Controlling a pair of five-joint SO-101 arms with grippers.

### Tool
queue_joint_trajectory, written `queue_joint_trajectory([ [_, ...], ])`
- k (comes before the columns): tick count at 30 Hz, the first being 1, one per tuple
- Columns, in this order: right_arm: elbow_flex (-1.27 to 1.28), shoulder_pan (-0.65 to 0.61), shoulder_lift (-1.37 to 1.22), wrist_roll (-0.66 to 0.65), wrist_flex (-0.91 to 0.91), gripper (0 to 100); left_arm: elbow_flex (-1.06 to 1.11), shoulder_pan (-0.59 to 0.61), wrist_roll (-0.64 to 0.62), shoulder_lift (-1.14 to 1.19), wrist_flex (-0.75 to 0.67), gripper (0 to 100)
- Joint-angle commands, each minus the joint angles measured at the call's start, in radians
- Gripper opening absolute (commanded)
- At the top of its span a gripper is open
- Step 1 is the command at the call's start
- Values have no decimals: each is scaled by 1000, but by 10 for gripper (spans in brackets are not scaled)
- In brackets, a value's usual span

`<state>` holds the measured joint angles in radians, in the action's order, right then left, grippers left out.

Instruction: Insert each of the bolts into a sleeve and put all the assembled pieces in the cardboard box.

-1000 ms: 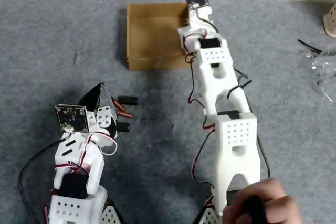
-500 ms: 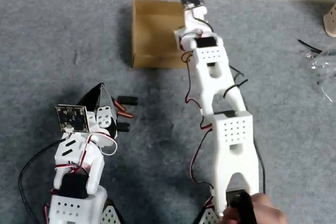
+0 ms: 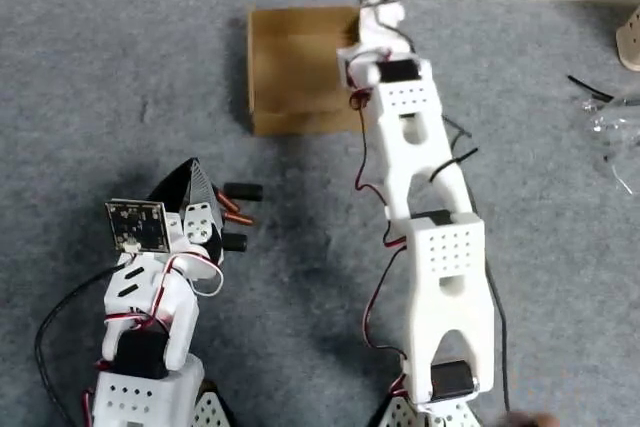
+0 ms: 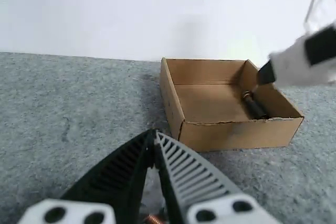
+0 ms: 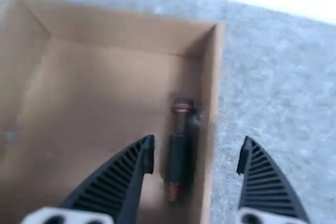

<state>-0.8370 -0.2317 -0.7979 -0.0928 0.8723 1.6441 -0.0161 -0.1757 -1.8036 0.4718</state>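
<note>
Toward the near edge of the table the left gripper was closed, with loose bolts and sleeves just beside it. Near the far edge the right gripper hung wide open over the cardboard box, and one assembled piece lay along its wall.

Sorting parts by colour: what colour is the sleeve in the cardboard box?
Black sleeve, on a copper-coloured bolt; clearest in the right wrist view.

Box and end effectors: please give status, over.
Right end effector open, above the box edge. One assembled piece lies inside, by a wall. Left end effector shut, beside loose bolts and sleeves. Nothing in the way.
</note>
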Motion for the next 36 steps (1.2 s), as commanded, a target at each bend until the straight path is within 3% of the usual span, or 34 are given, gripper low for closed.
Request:
queue_joint_trajectory([
  [1,-145,-24,154,15,157,235,-16,-18,-8,-4,5,10],
  [17,-670,-220,209,17,880,235,-24,-1,-8,-5,9,7],
  [29,-762,-231,334,15,891,235,-15,-4,-8,-2,6,9],
  [36,-498,-231,598,15,891,235,-15,-5,-8,-2,6,10],
])
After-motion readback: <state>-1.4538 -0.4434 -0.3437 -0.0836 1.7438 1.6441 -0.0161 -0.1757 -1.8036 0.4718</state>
